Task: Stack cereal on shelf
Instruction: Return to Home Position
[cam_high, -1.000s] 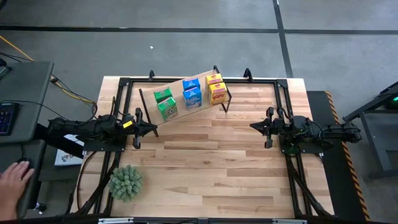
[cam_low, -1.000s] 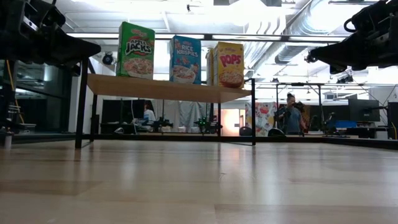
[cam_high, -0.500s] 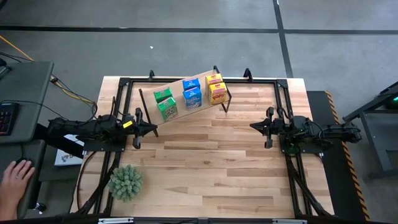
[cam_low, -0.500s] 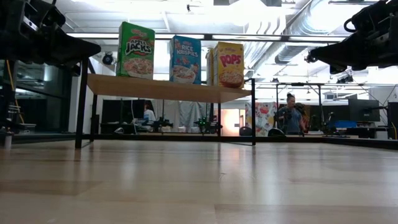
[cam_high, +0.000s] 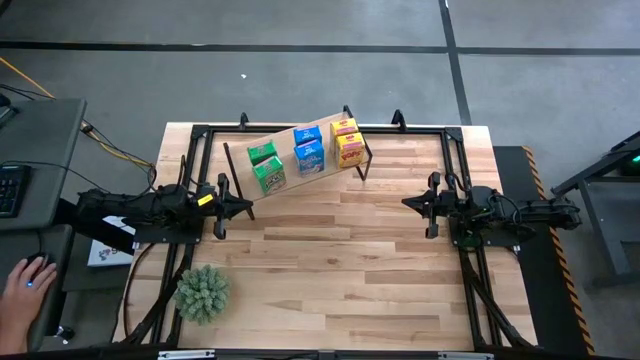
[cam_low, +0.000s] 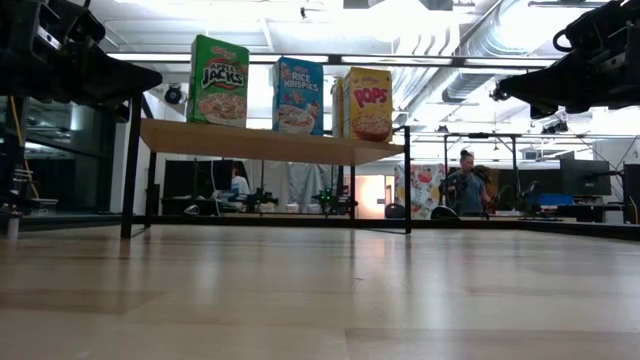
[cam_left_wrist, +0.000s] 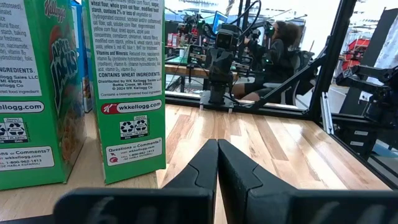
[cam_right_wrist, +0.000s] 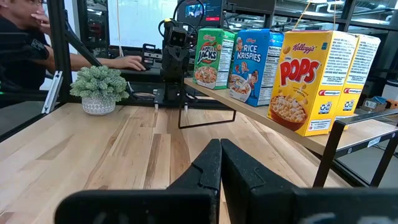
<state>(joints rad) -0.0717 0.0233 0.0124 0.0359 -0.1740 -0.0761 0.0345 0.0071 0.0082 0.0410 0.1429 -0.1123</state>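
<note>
Wood-strip table (cam_high: 340, 260) carries the shelf (cam_high: 288, 150), a light-wood plank on black legs, skewed to the table edge. On the shelf are three pairs of upright cereal boxes, two deep. Green Apple Jacks boxes (cam_high: 269, 174) stand at its left end, blue Rice Krispies boxes (cam_high: 310, 157) mid-shelf and yellow Pops boxes (cam_high: 350, 148) at its right end. Potted spiky plant (cam_high: 203, 292) sits on the table, well apart from the shelf's left end.

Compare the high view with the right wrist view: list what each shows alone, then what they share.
Only the high view: the whole table, the grey floor around it, and the right arm's full length along the table's right side. Only the right wrist view: a person's upper body. Both: the shelf, the cereal cartons' printed fronts, the plant, the left arm at the table's left side, and the right gripper, fingers shut.
</note>
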